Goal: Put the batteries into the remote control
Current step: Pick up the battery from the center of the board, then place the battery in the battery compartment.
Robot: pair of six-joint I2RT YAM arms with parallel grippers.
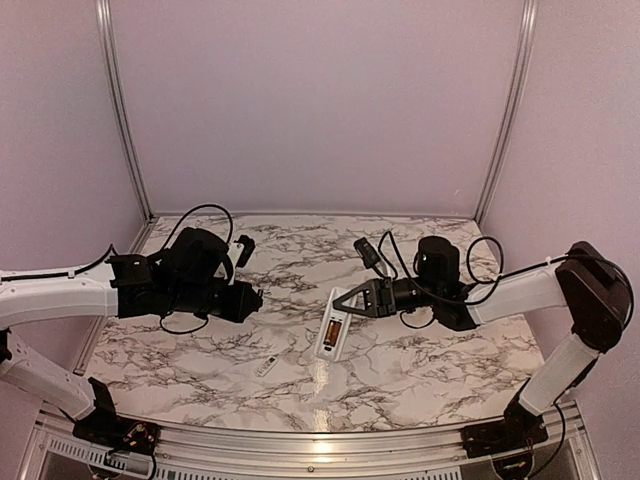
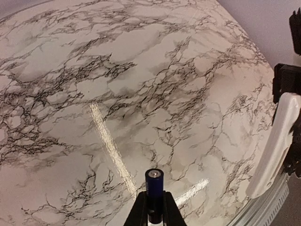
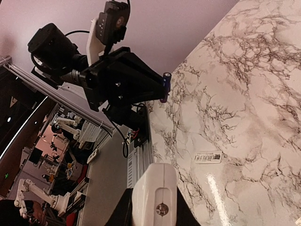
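From overhead, the left gripper is a dark lump, and whatever it carries is too small to make out. Over to its wrist camera and there it is: a blackish-blue battery, silver cap showing, standing between the two fingers. Its lower end is hidden by them and cut off at the bottom of the frame. The jaws are clenched on it, up off the marble table. The right wrist view shows the same from the other side.

Now the remote control: slim, white, tilted, held at its top end by the right gripper, with the reddish-orange slot facing up. Whether anything sits in that slot I cannot tell, nor whether its lower end touches the marble. The right wrist camera catches only a rounded white end with a small screw, the rest cut off. The right jaws are clamped on its sides. It sits between the two arms, near the middle of the table.

A small white flat piece with printing lies on the marble, apart from both grippers.
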